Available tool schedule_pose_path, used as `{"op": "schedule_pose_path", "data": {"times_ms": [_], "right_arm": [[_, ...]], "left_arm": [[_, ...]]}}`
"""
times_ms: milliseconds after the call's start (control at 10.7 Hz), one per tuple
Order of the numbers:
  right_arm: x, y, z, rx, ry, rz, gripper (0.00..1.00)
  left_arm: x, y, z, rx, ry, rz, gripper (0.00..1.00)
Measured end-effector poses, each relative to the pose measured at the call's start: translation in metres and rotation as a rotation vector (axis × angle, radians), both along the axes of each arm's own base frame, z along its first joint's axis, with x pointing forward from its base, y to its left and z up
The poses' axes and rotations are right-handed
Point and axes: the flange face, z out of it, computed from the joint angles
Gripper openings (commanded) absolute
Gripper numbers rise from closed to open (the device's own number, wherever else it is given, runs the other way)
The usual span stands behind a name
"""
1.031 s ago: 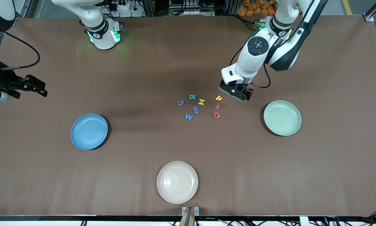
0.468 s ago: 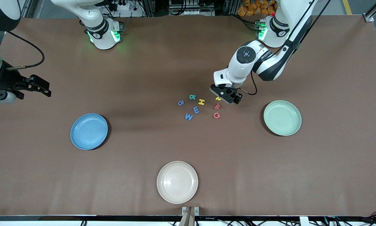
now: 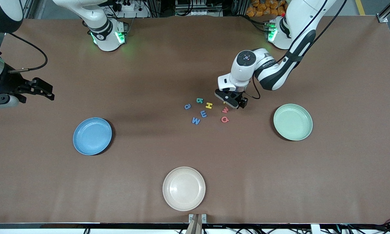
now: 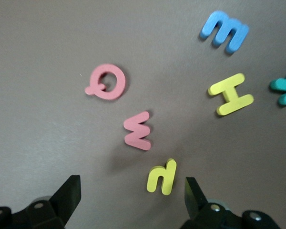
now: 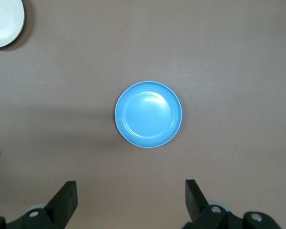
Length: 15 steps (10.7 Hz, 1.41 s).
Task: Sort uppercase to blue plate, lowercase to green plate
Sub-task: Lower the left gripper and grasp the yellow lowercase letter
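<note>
Letters cluster mid-table, toward the edge where the bases stand. Left gripper (image 3: 230, 101) hangs low over yellow h (image 4: 162, 177), fingers (image 4: 69, 195) spread apart either side of it, not touching. Red w (image 3: 225, 110) and red Q (image 3: 224, 119) lie just beside; yellow H (image 3: 208, 105), teal R (image 3: 199, 100), blue m (image 3: 203, 113), blue W (image 3: 195, 121), blue a (image 3: 187, 106) sit close by. Blue plate (image 3: 92, 136) lies toward the right arm's end, green plate (image 3: 292, 122) toward the left arm's end, both bare. Cream plate (image 3: 183, 188) sits near the front-camera edge. Right gripper (image 3: 40, 89) waits high over the right arm's end of the table, fingers (image 5: 66, 198) apart, holding nothing.
</note>
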Motion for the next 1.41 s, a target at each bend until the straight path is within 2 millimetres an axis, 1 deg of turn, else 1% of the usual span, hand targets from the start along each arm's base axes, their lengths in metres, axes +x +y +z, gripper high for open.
{"op": "schedule_pose_path", "data": {"times_ms": [187, 281, 468, 656, 1031, 1312, 1405], "right_arm": [[0.0, 0.001, 0.0, 0.0, 0.001, 0.002, 1.0], [0.0, 0.004, -0.001, -0.001, 0.001, 0.006, 1.0], [0.001, 0.006, -0.002, -0.006, 0.002, 0.011, 1.0], [0.005, 0.005, -0.009, -0.023, 0.004, 0.013, 1.0], [0.011, 0.005, -0.022, -0.047, 0.025, 0.018, 1.0], [0.013, 0.006, -0.027, -0.05, 0.034, 0.019, 1.0], [0.013, 0.006, -0.029, -0.051, 0.036, 0.019, 1.0]], "left_arm": [[-0.006, -0.002, -0.012, 0.003, -0.003, 0.019, 0.92], [-0.006, -0.003, -0.014, 0.001, -0.001, 0.02, 0.91], [-0.006, -0.004, -0.013, -0.003, -0.002, 0.031, 0.83], [-0.009, -0.008, -0.013, -0.004, -0.002, 0.032, 0.81], [-0.013, -0.013, -0.013, -0.006, -0.002, 0.036, 0.72], [-0.014, -0.013, -0.014, -0.006, 0.001, 0.036, 0.68], [-0.014, -0.013, -0.015, -0.006, 0.002, 0.036, 0.62]]}}
